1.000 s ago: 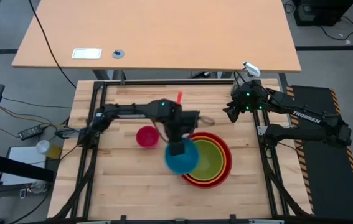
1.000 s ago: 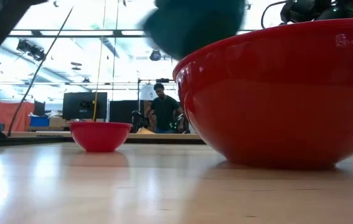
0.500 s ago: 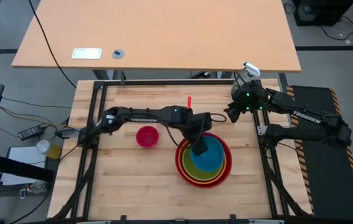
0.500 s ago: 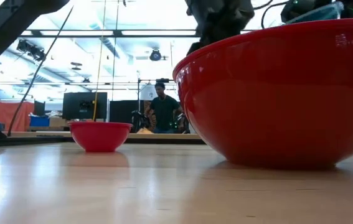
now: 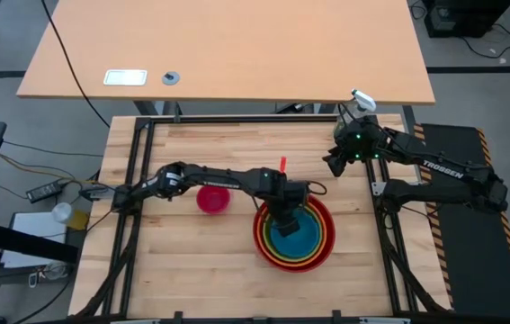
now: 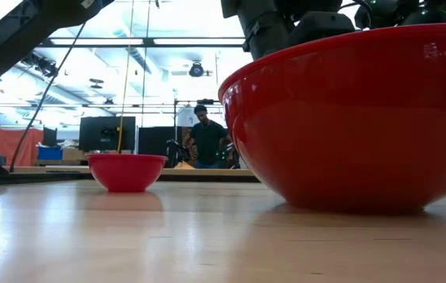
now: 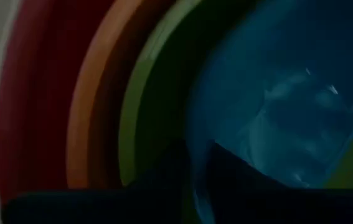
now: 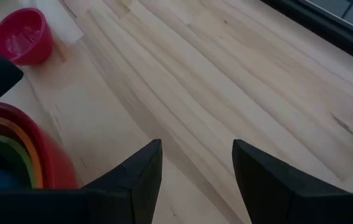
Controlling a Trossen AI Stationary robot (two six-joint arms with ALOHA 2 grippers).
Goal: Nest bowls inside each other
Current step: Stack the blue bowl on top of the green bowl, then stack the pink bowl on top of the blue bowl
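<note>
The blue bowl (image 5: 292, 238) sits inside the lime green bowl (image 7: 145, 81), which sits in the orange bowl (image 7: 89, 93) and the red bowl (image 6: 348, 118) on the table's right half. My left gripper (image 5: 283, 219) points steeply down at the blue bowl's far-left rim, slightly open, its fingers astride the wall. The pink bowl (image 5: 212, 198) stands alone on its base, left of the stack. My right gripper (image 5: 334, 165) waits open above the far right of the table, with nothing between its fingers. My left gripper (image 7: 198, 193) comes from above with one finger (image 7: 244, 180) inside the blue bowl and the other outside its wall (image 7: 196, 180). A narrow strip of blue shows between them. I cannot tell whether either finger touches the wall. The bowl rests level in the green bowl.
A black metal frame (image 5: 133, 180) edges the wooden table. A clear spray bottle (image 5: 360, 99) stands at the far right corner by the right arm. Bare wood (image 5: 192, 261) lies near and left of the stack. A person (image 6: 207, 134) stands in the room beyond.
My left gripper has carried the blue bowl from above the stack's left rim toward the table's right edge and down into the green bowl. The bowl, lifted and tilted before, now sits level inside the stack. The gripper has sunk with it.
</note>
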